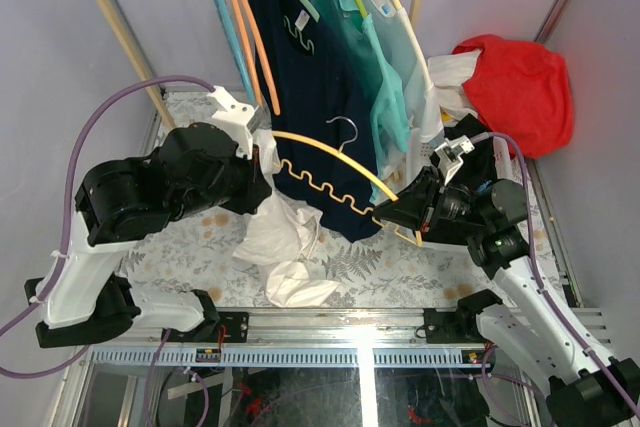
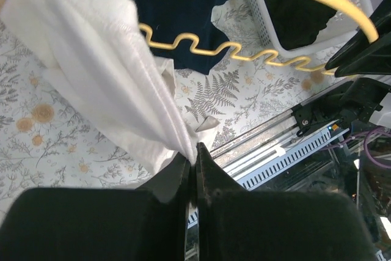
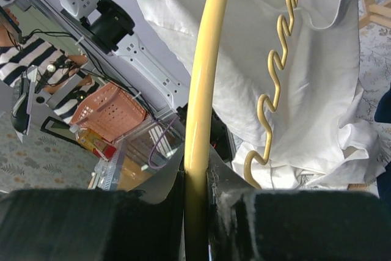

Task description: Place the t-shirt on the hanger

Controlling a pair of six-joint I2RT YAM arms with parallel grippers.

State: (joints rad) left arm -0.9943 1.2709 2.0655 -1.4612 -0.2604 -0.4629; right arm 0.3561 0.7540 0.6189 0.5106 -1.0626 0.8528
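The left claw (image 2: pixel 194 152) is pinched tight on a bunched fold of the white t-shirt (image 2: pixel 104 71), which trails down onto the fern-patterned worktop (image 1: pixel 370 272). The right claw (image 3: pixel 197 178) clamps one end of the yellow hanger (image 3: pixel 204 77), held in the air between both arms

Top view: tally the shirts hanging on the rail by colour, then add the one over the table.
navy shirt: 1
teal shirt: 1
pale mint-white shirt: 1
white t-shirt: 1
Total: 4
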